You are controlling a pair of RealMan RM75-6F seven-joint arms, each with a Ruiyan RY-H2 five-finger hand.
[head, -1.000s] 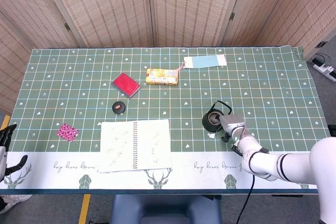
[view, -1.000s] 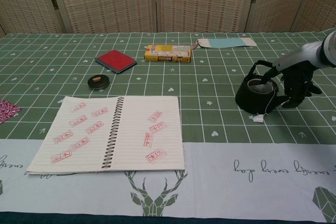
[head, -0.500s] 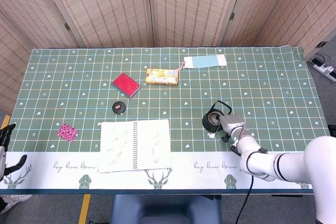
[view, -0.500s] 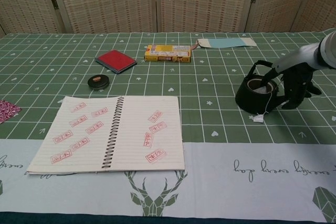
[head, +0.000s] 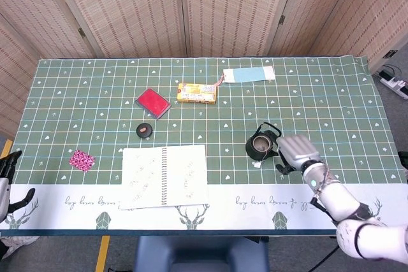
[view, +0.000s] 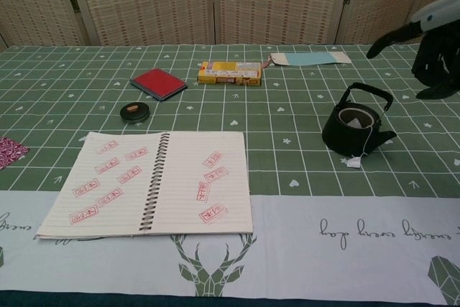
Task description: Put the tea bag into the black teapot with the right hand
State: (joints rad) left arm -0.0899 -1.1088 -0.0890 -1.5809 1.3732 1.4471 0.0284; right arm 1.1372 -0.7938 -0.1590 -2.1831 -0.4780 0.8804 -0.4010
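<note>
The black teapot (view: 356, 133) stands on the green cloth right of centre, and the head view shows the teapot (head: 259, 147) too. The tea bag (view: 357, 117) lies inside the pot as a pale patch. Its string runs over the rim to the paper tag (view: 353, 163), which rests on the cloth in front; the tag (head: 256, 164) also shows from above. My right hand (view: 431, 55) hangs in the air up and to the right of the pot, fingers apart, holding nothing. From above, the right hand (head: 297, 150) is just right of the pot. My left hand (head: 6, 165) sits at the table's left edge, empty.
An open notebook (view: 154, 181) with red stamps lies front centre. Behind it are a black round lid (view: 134, 111), a red pad (view: 159, 83), a yellow box (view: 230, 72) and a light blue card (view: 310, 57). A pink patterned piece (view: 8, 152) lies far left.
My right hand has lifted off the teapot's side and moved up and to the right. The teapot, tea bag and tag have stayed put.
</note>
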